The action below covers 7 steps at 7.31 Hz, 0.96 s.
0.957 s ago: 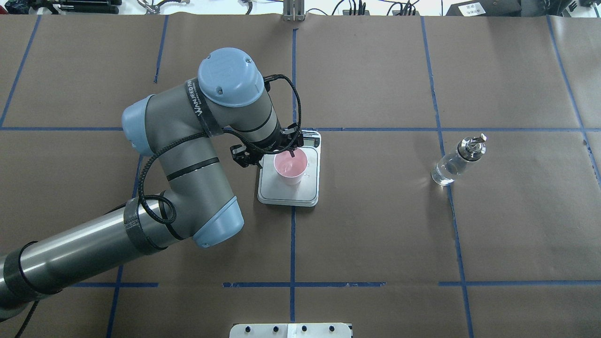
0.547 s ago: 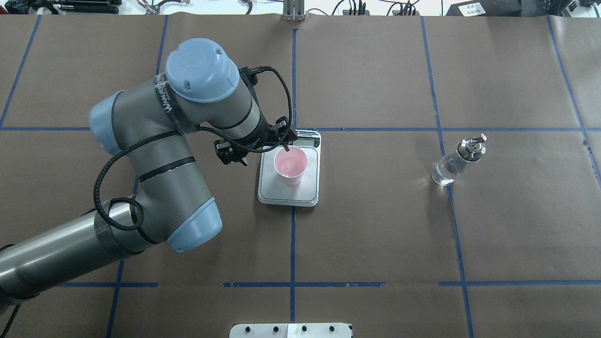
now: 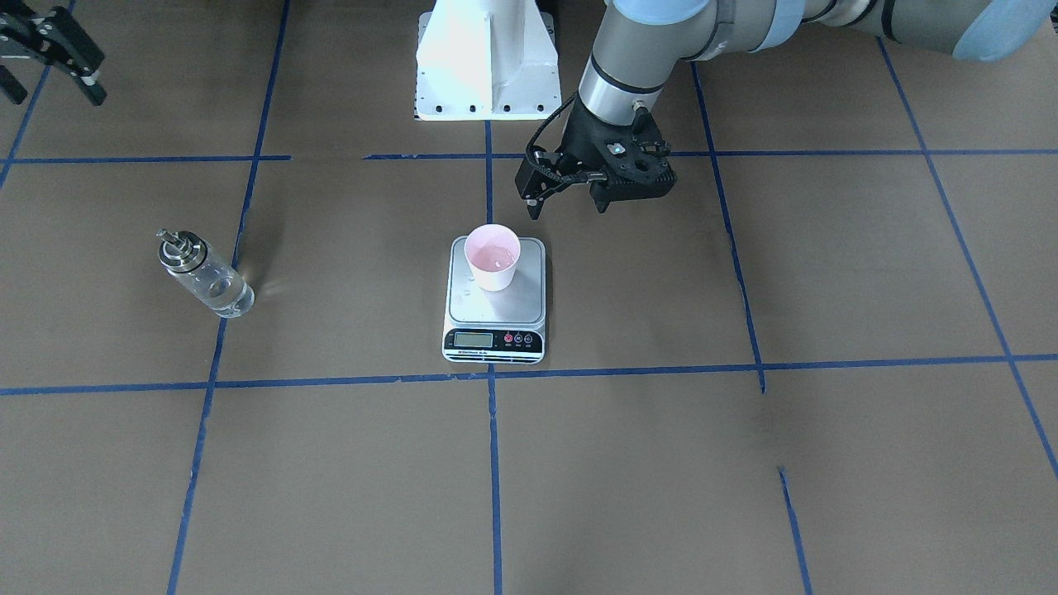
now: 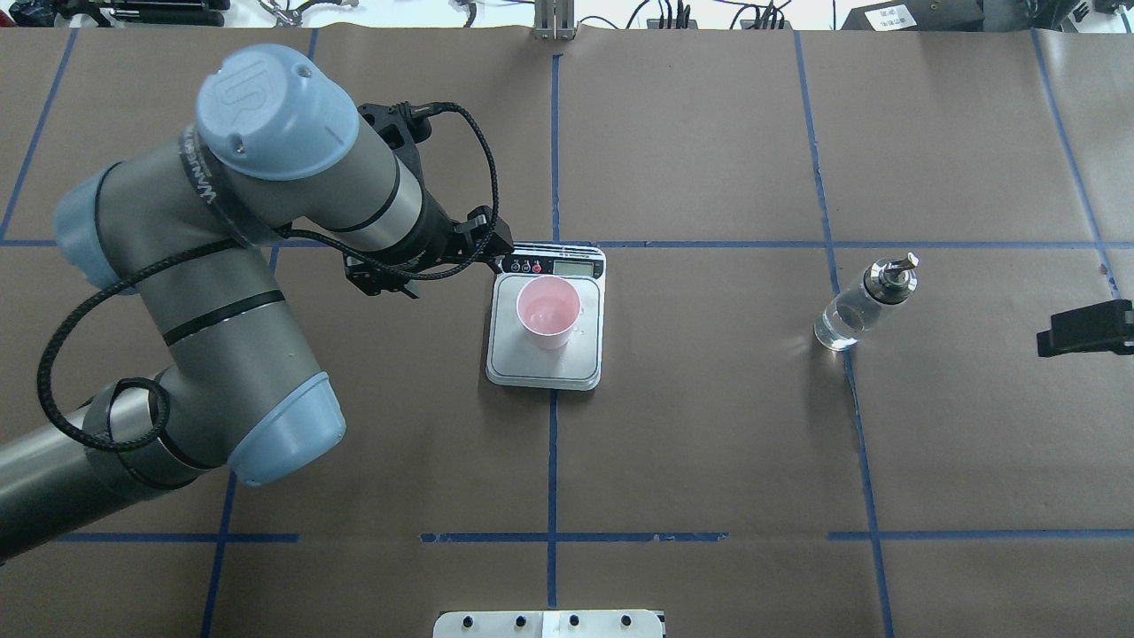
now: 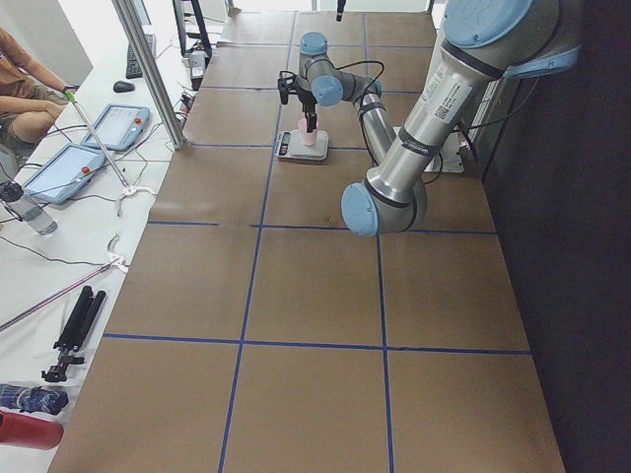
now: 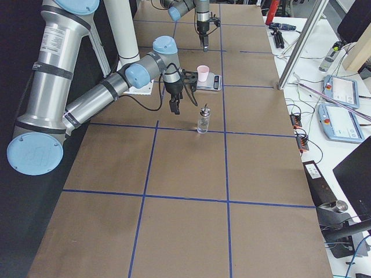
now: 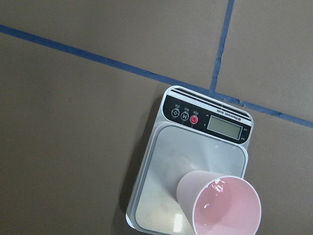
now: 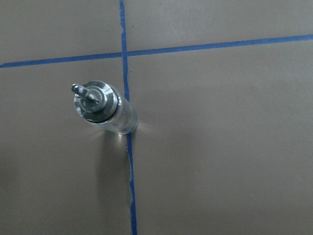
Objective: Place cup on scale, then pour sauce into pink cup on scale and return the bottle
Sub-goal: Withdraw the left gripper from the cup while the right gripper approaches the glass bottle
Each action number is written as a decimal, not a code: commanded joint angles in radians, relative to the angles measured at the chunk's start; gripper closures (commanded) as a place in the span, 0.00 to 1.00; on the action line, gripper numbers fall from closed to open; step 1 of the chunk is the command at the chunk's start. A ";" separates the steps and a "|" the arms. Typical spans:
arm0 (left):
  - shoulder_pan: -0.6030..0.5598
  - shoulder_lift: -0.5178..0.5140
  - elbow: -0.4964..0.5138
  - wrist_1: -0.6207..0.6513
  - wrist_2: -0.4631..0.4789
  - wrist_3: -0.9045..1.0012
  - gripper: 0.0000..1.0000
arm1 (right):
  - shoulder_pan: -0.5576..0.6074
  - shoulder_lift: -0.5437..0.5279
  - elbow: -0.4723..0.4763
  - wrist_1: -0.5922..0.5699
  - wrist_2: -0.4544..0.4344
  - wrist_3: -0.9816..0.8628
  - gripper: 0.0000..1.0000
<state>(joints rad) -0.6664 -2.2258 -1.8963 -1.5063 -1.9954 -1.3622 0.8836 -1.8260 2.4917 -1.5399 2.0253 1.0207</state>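
Cup stood on scale, both hands empty.
The left hand [image 3: 567, 201] hung with its fingers spread, holding nothing, just beside the pink cup [image 3: 493, 258], which stood upright on the scale [image 3: 496, 310]. The right hand [image 3: 51, 62], also spread, hovered apart from the upright bottle [image 3: 204, 274] on the table [image 3: 744, 463].

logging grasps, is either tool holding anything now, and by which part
Nothing is held. The left tool hangs open beside the pale pink cup on the silver kitchen scale; the right tool is apart from the clear glass bottle.
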 commanded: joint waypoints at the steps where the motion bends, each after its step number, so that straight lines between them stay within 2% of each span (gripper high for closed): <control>1: -0.060 0.140 -0.146 0.070 -0.003 0.227 0.00 | -0.303 0.002 0.013 0.119 -0.332 0.238 0.00; 2: -0.087 0.199 -0.167 0.069 0.000 0.276 0.00 | -0.371 0.001 0.006 0.151 -0.421 0.278 0.00; 3: -0.116 0.263 -0.193 0.067 0.000 0.405 0.00 | -0.399 0.001 -0.013 0.190 -0.459 0.280 0.01; 4: -0.165 0.344 -0.222 0.066 -0.005 0.587 0.00 | -0.413 0.001 -0.034 0.223 -0.503 0.282 0.06; 5: -0.233 0.423 -0.239 0.063 -0.005 0.806 0.00 | -0.449 0.001 -0.060 0.272 -0.627 0.279 0.08; 7: -0.403 0.517 -0.209 0.060 -0.002 1.279 0.00 | -0.492 -0.002 -0.147 0.421 -0.727 0.271 0.01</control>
<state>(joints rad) -0.9658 -1.7729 -2.1219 -1.4437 -1.9982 -0.3687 0.4182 -1.8264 2.3943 -1.2044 1.3650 1.2963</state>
